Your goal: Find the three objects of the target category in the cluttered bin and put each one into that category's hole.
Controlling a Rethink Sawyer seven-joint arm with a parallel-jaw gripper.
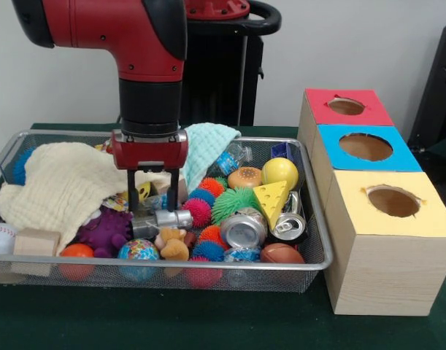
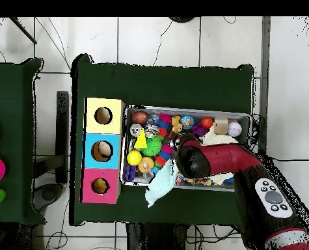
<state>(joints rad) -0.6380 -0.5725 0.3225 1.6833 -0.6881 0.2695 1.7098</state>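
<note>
The wire mesh bin (image 1: 315,219) sits on the green table, full of toys, cans and cloths; it also shows in the overhead view (image 2: 250,118). My gripper (image 1: 153,203) is open and reaches down into the middle of the bin. Its fingertips are both at the far side of a small silver can (image 1: 168,219) lying on its side; I cannot tell if they touch it. Two crushed cans (image 1: 243,227) (image 1: 289,224) lie to the right. The red-faced hole (image 1: 346,106) is the far box top, and shows in the overhead view (image 2: 99,186). In the overhead view the arm hides the gripper.
A cream cloth (image 1: 62,182) covers the bin's left, and a mint cloth (image 1: 208,146) hangs over its far rim. Spiky balls, a cheese wedge (image 1: 272,197), a yellow ball (image 1: 279,171), a wooden block (image 1: 36,242) and a baseball (image 1: 0,237) crowd the bin. The blue-faced hole (image 1: 365,147) adjoins the yellow-faced hole (image 1: 393,201) and the red-faced one.
</note>
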